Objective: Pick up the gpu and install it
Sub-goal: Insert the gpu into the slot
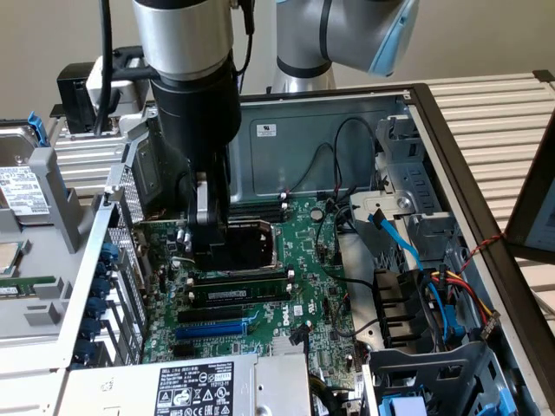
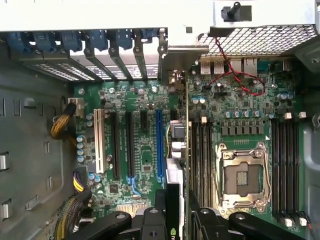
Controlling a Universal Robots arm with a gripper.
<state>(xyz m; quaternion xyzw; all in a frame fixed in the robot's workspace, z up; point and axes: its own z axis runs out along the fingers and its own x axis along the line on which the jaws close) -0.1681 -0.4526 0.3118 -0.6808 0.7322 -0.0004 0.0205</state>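
"Where's the gpu (image 2: 179,145) at the moment?"

"In the gripper (image 2: 175,212). The jaws are clamped on it, one finger against each face, and the card hangs edge-down inside the open case (image 1: 329,130), over the motherboard (image 2: 145,170)."

"Which way does it run?"

"Its long axis is parallel with the expansion slots. In the wrist view you look straight down its top edge. The silver end bracket (image 2: 187,50) points at the rear wall of the case, where the slot covers with the blue latches (image 2: 107,40) sit. The other end is tucked under the gripper."

"And which slot is it over?"

"It lies just beside the blue slot (image 2: 159,145), on the side facing the CPU socket (image 2: 245,175). A bank of black memory slots (image 2: 200,150) sits between the card and that socket. Whatever is directly beneath the card is hidden by the card itself, so I can't name the slot."

"Is it down on the board?"

"I can't tell. From the exterior view the arm (image 1: 186,35) stands nearly upright with the gripper low in the case and the card under it, close over the board. I can't make out whether the bottom edge touches anything. I'd say the alignment looks right along its length. Because the card is already parallel to the slots, what matters most is how far it sits sideways from the slot line."
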